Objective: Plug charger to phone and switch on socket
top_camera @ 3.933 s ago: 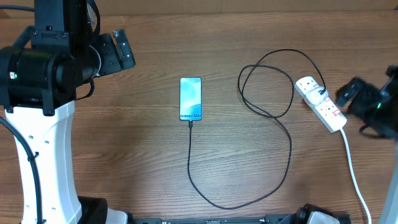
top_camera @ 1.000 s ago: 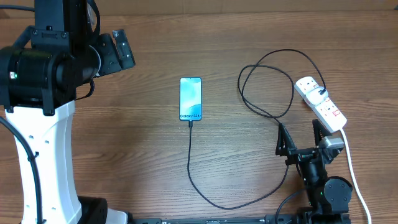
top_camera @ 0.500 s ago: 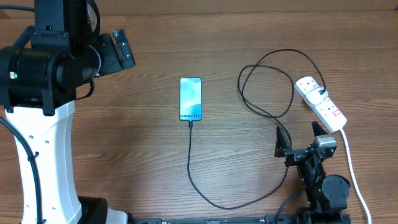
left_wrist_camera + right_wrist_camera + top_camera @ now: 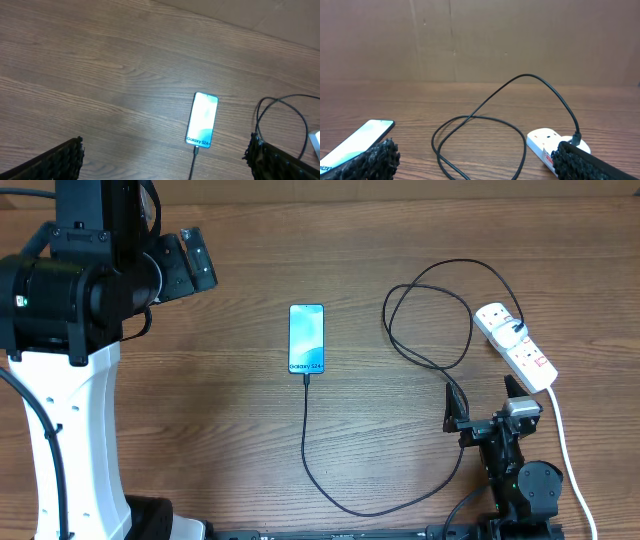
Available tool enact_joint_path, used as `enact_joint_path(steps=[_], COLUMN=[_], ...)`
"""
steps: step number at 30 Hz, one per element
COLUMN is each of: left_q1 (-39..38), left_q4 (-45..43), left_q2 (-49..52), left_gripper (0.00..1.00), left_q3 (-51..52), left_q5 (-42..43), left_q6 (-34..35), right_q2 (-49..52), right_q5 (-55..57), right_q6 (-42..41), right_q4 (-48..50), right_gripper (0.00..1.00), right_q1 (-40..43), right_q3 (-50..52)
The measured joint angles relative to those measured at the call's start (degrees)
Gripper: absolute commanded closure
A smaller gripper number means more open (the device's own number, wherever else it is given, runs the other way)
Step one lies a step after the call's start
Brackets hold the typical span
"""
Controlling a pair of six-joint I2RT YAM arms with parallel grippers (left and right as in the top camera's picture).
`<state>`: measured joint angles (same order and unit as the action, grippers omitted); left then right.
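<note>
The phone (image 4: 307, 338) lies flat mid-table, screen lit blue. The charger (image 4: 304, 430), a thin black cable, has its small tip in the phone's bottom edge, curves round the front, loops, and ends in a white plug in the socket (image 4: 515, 345), a white strip at the right. My left gripper (image 4: 195, 260) hangs open high at the far left. In the left wrist view the phone (image 4: 202, 120) lies ahead of the open left gripper (image 4: 165, 167). My right gripper (image 4: 482, 405) stands open at the front right, short of the socket (image 4: 545, 141) and the cable loop (image 4: 480, 120).
The socket's thick white cord (image 4: 570, 455) runs to the front right edge beside the right arm. The left arm's white base (image 4: 70, 430) fills the left side. A brown wall (image 4: 470, 40) stands behind the table.
The right arm has left the socket, where it was a few seconds ago, and drawn back to the front right. Over the last second it only shifted slightly. The left arm is still.
</note>
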<state>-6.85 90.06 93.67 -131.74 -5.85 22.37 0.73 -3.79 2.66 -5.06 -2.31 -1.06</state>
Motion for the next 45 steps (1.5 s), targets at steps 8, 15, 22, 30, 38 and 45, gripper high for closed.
enact_joint_path(steps=[8,15,22,30,38,45], left_q1=[0.0,0.0,0.0,0.0,0.0,0.0], left_q4=[0.0,0.0,0.0,1.81,-8.28,-21.29], left_q2=[0.0,0.0,0.0,0.0,-9.77,-27.58], left_gripper=[0.01,0.0,0.0,0.0,0.0,0.0], left_q3=[0.0,0.0,0.0,0.07,16.65,38.99], left_q5=[0.0,0.0,0.0,-0.28,-1.11,-2.21], left_q6=[0.0,0.0,0.0,-0.02,-0.04,-0.09], right_q2=[0.0,0.0,0.0,0.0,0.0,0.0], right_q5=[0.17,0.2,0.17,0.22,0.2,0.2], right_q6=[0.13,0.13,0.15,0.15,0.15,0.17], right_q4=[0.02,0.02,0.04,0.07,0.04,0.04], right_gripper=[0.0,0.0,0.0,0.0,0.0,0.0], right_q1=[0.0,0.0,0.0,0.0,0.0,0.0], right_q3=[0.0,0.0,0.0,0.0,0.0,0.0])
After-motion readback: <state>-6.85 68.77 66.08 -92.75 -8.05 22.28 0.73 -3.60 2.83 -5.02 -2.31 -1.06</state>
